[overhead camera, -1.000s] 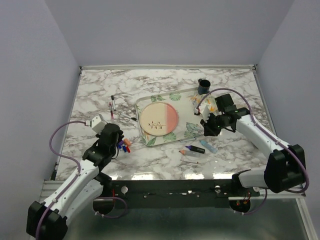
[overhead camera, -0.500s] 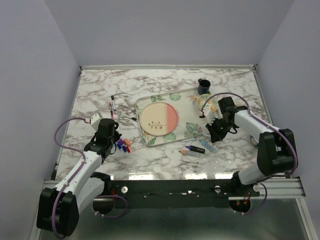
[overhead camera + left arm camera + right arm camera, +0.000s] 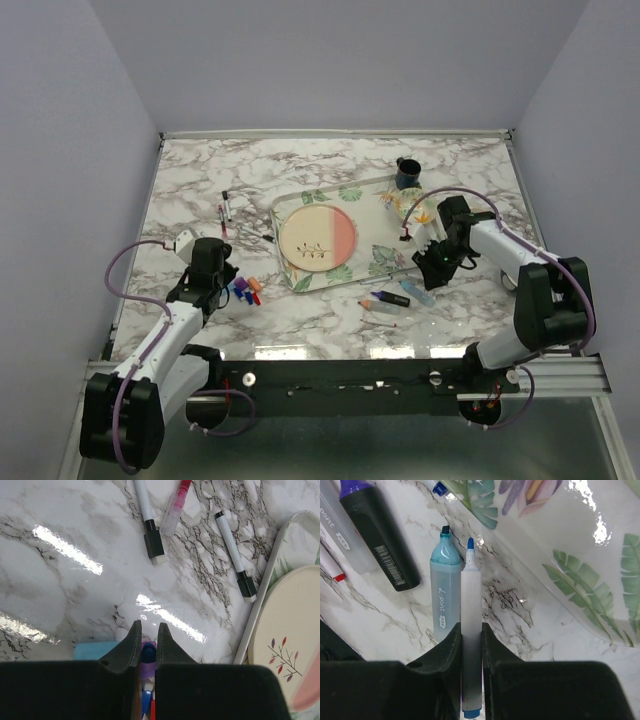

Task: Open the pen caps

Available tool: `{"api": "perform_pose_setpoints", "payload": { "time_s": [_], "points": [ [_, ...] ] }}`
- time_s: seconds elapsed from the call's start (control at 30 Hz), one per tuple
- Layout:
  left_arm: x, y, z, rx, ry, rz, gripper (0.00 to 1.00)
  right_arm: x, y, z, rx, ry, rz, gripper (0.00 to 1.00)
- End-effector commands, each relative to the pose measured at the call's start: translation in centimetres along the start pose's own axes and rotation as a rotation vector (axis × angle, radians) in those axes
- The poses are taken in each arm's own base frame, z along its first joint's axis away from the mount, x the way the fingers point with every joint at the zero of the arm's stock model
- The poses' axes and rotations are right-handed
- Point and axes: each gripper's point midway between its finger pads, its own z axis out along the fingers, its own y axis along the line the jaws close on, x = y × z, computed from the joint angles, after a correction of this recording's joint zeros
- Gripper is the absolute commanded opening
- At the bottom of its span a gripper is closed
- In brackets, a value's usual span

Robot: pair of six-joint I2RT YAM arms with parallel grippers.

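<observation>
marble worktop (image 3: pixel 330 165) carries a leaf-print tray (image 3: pixel 352 193) holding 1 round plate (image 3: pixel 317 240). right end effector (image 3: pixel 470 628) is pinched on a white pen (image 3: pixel 471 580), blue nib bare, lying off the tray and touching a light-blue highlighter (image 3: pixel 444 590). left end effector (image 3: pixel 147 631) is pressed nearly together on a blue cap (image 3: pixel 148 654) among loose caps (image 3: pixel 246 290), left of the tray.
</observation>
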Motion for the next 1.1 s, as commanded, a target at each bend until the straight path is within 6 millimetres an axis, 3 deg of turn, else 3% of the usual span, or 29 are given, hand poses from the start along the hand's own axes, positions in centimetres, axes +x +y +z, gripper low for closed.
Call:
{"api": "perform_pose_setpoints", "payload": {
  "time_s": [0.0,0.33,0.6,0.63,0.7,0.73,0.87,0.9,0.93,1.03,1.07],
  "points": [
    [0.0,0.0,0.3,0.008,0.002,-0.031,0.10,1.3,0.5,0.7,-0.035,0.043,0.026,0.32],
    [0.1,0.5,1.2,-0.003,0.015,-0.059,0.12,1.5,0.1,0.9,-0.018,0.058,0.043,0.39],
    [0.5,1.8,2.1,-0.074,0.030,-0.078,0.15,-0.1,0.1,-0.5,0.014,-0.019,0.016,0.40],
    [0.5,1.8,2.2,-0.075,0.029,-0.080,0.22,-0.1,0.1,-0.5,0.015,-0.024,0.016,0.40],
    [0.7,1.9,2.3,-0.080,0.035,-0.082,0.24,-0.5,0.2,-0.8,0.021,-0.039,0.008,0.40],
    [0.7,1.9,2.4,-0.082,0.035,-0.082,0.30,-0.5,0.2,-0.9,0.022,-0.042,0.007,0.40],
    [0.3,2.0,2.1,-0.087,0.019,-0.095,0.31,-0.9,0.2,-1.2,0.029,-0.059,0.001,0.40],
    [-0.3,1.9,1.9,-0.084,-0.004,-0.102,0.31,-1.0,0.2,-1.2,0.029,-0.065,-0.001,0.40],
    [-0.6,1.9,1.8,-0.090,-0.011,-0.101,0.38,-1.1,0.2,-1.5,0.035,-0.073,-0.004,0.40],
    [-1.9,1.5,1.5,-0.090,-0.044,-0.109,0.38,-1.6,0.3,-1.8,0.038,-0.094,-0.010,0.40],
    [-2.2,1.4,1.5,-0.091,-0.052,-0.115,0.44,-1.8,0.4,-2.1,0.043,-0.106,-0.017,0.40]
  ]
}}
